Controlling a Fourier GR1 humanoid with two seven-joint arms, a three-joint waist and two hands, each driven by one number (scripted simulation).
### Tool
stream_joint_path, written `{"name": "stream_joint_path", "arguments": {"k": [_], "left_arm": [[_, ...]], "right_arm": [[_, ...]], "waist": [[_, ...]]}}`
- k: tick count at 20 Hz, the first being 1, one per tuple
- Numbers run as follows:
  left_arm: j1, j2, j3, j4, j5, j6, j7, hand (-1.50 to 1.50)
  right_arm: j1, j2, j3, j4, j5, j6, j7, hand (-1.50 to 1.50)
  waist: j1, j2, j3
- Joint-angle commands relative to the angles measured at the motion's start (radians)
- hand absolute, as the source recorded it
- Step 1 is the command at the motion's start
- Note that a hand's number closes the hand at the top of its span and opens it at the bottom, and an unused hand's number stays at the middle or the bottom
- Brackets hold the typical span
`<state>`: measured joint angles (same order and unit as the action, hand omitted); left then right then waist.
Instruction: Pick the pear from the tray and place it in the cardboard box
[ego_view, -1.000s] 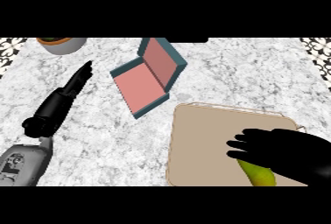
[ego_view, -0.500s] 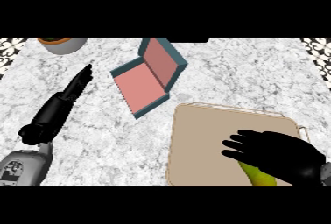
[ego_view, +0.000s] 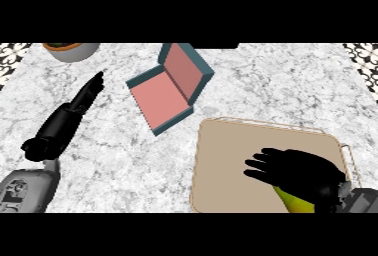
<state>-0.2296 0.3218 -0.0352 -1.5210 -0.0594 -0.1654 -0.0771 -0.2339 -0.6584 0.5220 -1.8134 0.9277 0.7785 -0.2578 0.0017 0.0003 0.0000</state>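
Rt hand (ego_view: 299, 172) sits over the beige tray (ego_view: 229, 150) at lower right, fingers spread and relaxed, palm down on the pear (ego_view: 294, 201); only the pear's yellow-green end shows under the wrist. Can't tell if it's gripped. Lt hand (ego_view: 70, 117) lies straight-fingered on the marble table (ego_view: 280, 85), far left. Cardboard box (ego_view: 168, 90), open w/ pink inside, lies between them, up-table. Bowl (ego_view: 70, 50) at top left corner.
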Motion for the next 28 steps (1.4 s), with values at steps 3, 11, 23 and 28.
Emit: {"name": "stream_joint_path", "arguments": {"k": [3, 11, 23, 28], "left_arm": [[0.035, 0.015, 0.042, 0.000, -0.004, -0.046, -0.026, 0.00], [-0.001, -0.055, 0.037, 0.018, -0.050, -0.038, -0.005, 0.00], [0.033, -0.080, 0.038, -0.036, -0.074, -0.047, -0.002, 0.00], [-0.003, -0.065, 0.065, -0.057, -0.044, -0.085, 0.058, 0.00]], "right_arm": [[0.084, 0.009, 0.008, 0.030, 0.065, -0.039, -0.062, -1.50], [0.101, 0.020, -0.037, 0.081, 0.194, -0.099, -0.122, -1.50], [0.094, 0.059, 0.002, 0.214, 0.254, -0.303, -0.320, 1.50], [0.074, 0.138, -0.023, 0.240, 0.285, -0.379, -0.324, 1.50]], "waist": [[-0.003, -0.001, 0.000], [-0.004, 0.000, 0.000], [-0.002, -0.001, 0.000], [-0.002, -0.001, 0.000]]}}
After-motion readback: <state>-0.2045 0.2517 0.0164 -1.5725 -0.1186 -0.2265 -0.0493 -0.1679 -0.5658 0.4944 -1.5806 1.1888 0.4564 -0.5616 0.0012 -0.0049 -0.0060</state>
